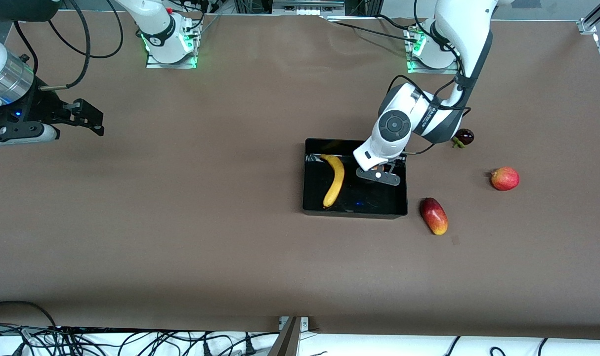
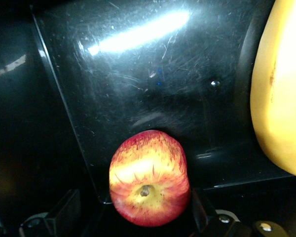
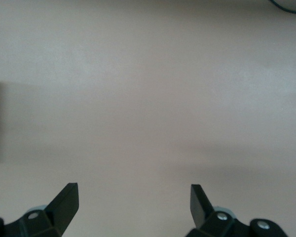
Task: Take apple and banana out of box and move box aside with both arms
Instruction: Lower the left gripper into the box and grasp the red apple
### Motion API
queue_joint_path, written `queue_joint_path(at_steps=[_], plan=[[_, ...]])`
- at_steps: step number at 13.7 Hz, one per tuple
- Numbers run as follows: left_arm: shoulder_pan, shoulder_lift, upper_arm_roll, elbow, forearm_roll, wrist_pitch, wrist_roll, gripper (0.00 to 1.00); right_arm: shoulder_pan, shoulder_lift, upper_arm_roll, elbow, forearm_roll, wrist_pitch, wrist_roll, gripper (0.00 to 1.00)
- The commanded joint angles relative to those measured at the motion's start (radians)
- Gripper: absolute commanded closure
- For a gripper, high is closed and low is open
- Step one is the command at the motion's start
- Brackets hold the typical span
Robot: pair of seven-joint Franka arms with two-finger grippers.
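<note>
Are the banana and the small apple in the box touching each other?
Apart. The left wrist view shows bare black box floor between the apple and the banana.

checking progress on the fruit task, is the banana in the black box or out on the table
In. The banana lies on the floor of the black box, inside its walls; the left wrist view shows it on the glossy bottom too.

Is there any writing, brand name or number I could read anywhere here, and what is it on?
None can be read.
Left arm: a line of lettering on the dark band around its forearm, too small to read.
Banana, apple, table: no text.
</note>
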Motion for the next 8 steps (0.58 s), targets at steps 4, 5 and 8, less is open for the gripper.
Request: queue_joint_path(at_steps=[4,5,8], plan=[[-0.011,0.037,0.006,-0.003,0.028,0.073,-0.004,0.0,-0.019,0.004,0.013,0.016,0.0,-0.004,0.004,0.0],[-0.011,0.037,0.006,-0.003,0.028,0.07,-0.004,0.23,-0.019,0.004,0.013,0.016,0.0,-0.004,0.004,0.0],[-0.037,-0.016,0.006,0.055,0.026,-0.06,-0.024,0.88,-0.019,0.004,0.013,0.016,0.0,-0.004,0.004,0.0]])
